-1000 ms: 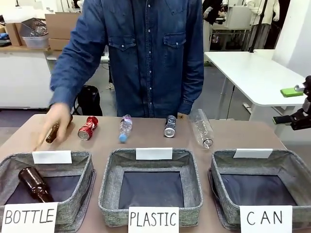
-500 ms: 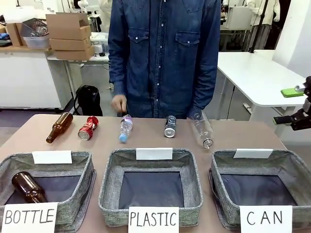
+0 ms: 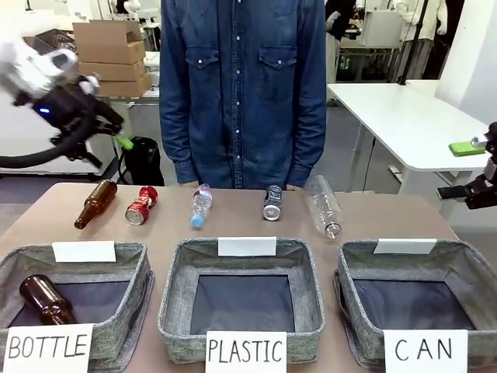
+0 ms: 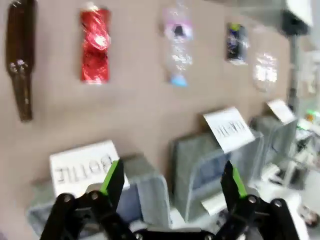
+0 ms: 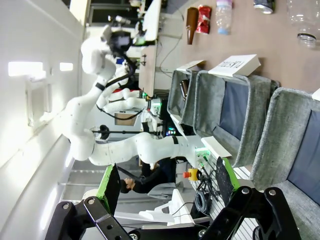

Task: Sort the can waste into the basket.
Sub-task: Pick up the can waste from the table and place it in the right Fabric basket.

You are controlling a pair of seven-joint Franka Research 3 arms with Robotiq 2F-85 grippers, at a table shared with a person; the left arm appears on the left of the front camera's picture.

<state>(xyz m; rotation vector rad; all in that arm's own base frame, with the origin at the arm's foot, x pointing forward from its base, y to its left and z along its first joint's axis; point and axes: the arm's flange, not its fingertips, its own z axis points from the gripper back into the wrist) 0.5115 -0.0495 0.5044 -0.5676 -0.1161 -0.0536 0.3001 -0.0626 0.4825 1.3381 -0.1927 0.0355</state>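
Two cans lie on the brown table's far side: a shiny red can [image 3: 140, 205] [image 4: 95, 45] [image 5: 204, 12] and a black-and-blue Pepsi can [image 3: 272, 202] [image 4: 236, 42] [image 5: 263, 5]. The grey basket signed "CAN" [image 3: 458, 264] [image 5: 280, 125] stands at the near right, with nothing in it. My left gripper [image 3: 116, 140] [image 4: 171, 180] hangs open high over the table's left end, above the left basket in its wrist view. My right gripper [image 3: 462, 169] [image 5: 166, 184] is open off the table's right side, well above the CAN basket.
Baskets signed "BOTTLE" [image 3: 116, 311] and "PLASTIC" [image 3: 175, 303] stand left and middle; a brown bottle [image 3: 45, 299] lies in the first. In the far row lie another brown bottle [image 3: 95, 203] and two clear plastic bottles [image 3: 200, 205] [image 3: 324, 204]. A person stands behind the table.
The person's hand has let go of the brown bottle and drawn back to the body. My left arm has swung into the front view at upper left.
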